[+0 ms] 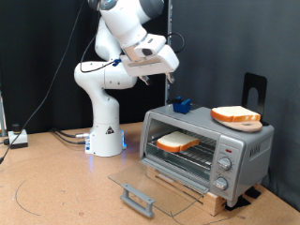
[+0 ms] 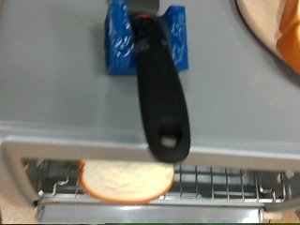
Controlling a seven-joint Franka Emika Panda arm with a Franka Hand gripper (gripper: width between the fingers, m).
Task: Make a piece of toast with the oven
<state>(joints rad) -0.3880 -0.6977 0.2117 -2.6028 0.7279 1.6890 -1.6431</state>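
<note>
The silver oven (image 1: 242, 142) stands on a wooden board with its glass door (image 1: 155, 181) folded down flat. One piece of toast (image 1: 176, 142) lies on the wire rack inside, also seen in the wrist view (image 2: 127, 178). A second, alike slice (image 1: 236, 115) rests on the oven's roof. My gripper (image 1: 167, 73) hangs above the roof's far corner, over a black-handled tool (image 2: 161, 89) that sticks up from a blue holder (image 2: 117, 42). My fingers do not show in the wrist view.
Two round knobs (image 1: 224, 161) sit on the oven's side panel. The door's grey handle (image 1: 139, 197) juts toward the exterior view's bottom. A black bracket (image 1: 253, 89) stands behind the oven. The robot's white base (image 1: 105, 131) and cables lie at the exterior view's left.
</note>
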